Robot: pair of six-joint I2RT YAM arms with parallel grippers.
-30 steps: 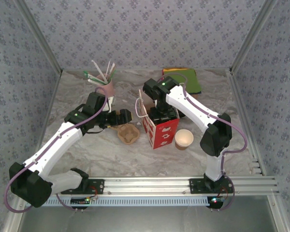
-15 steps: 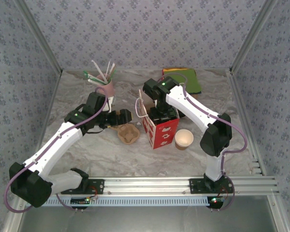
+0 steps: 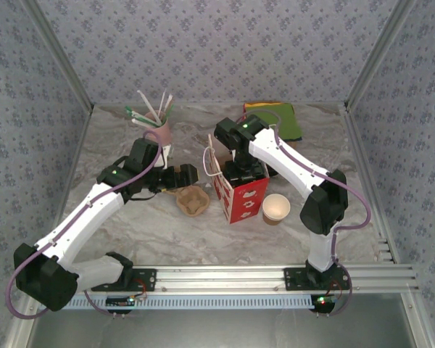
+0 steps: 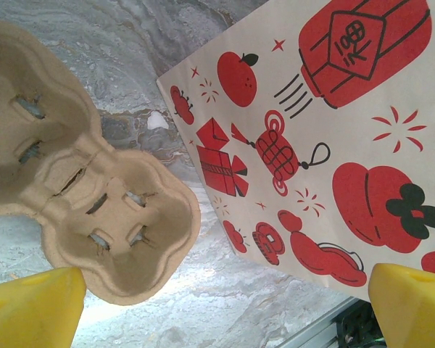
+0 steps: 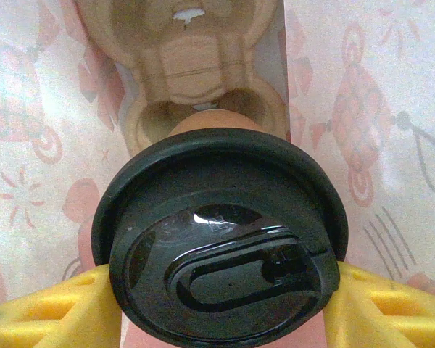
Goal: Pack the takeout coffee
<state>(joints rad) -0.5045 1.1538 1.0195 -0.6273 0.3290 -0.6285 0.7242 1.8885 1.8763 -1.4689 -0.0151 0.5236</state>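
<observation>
Farthest left of the bag [image 3: 241, 196], near the table's [image 3: 130, 232] back, a pink cup [image 3: 159, 135] holds a bunch of straws. In front of that cup, the left gripper [image 3: 188, 174] hangs just left of the bag, above the far edge of a pulp carrier [image 3: 192, 201] that lies flat on the table beside the bag's left face. In the left wrist view its yellow fingers [image 4: 30, 307] stand wide apart with nothing between them; beyond them lie the carrier's empty sockets and the bag's red-printed side.

The bag stands upright with its mouth open and a string handle rising at its left rim. The right gripper [image 3: 243, 172] reaches down into that mouth. In the right wrist view its yellow fingers [image 5: 54, 313] press on either side of the coffee [image 5: 221, 235], clamping it at the black lid. The coffee is inside the bag, with the printed walls rising to left and right of it. Below it, on the bag's floor, sits a second pulp carrier [image 5: 192, 54]. The brown cup body shows just over one of that carrier's sockets; whether it is seated there I cannot tell.

Just right of the bag a lidless cup [image 3: 275, 209] with a cream inside stands on the table. Behind the bag and to its right, folded cloths [image 3: 279, 119] lie near the back wall.
</observation>
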